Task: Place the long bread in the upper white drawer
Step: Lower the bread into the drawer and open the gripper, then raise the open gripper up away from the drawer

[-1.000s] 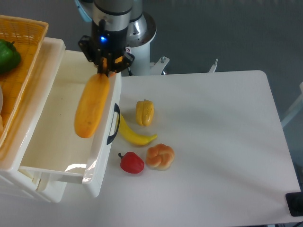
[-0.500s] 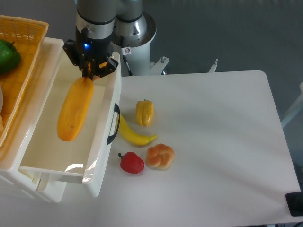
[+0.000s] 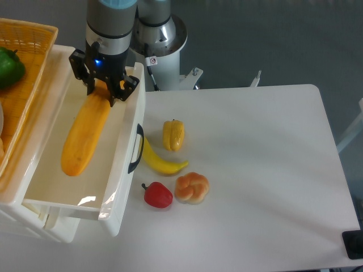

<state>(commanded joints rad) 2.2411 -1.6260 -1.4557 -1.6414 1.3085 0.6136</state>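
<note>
Orange-yellow, smooth, round-ended long bread (image 3: 85, 135)

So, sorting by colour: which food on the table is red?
The red pepper, left of the bun, below the banana; those and the yellow pepper aren't red.

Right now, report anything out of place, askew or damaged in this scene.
Nothing looks damaged or spilled. The long bread lies slanted inside the upper white drawer, its upper end between the gripper fingers; I cannot tell whether it rests on the drawer floor. On the table, the banana touches the drawer front near the handle.
</note>
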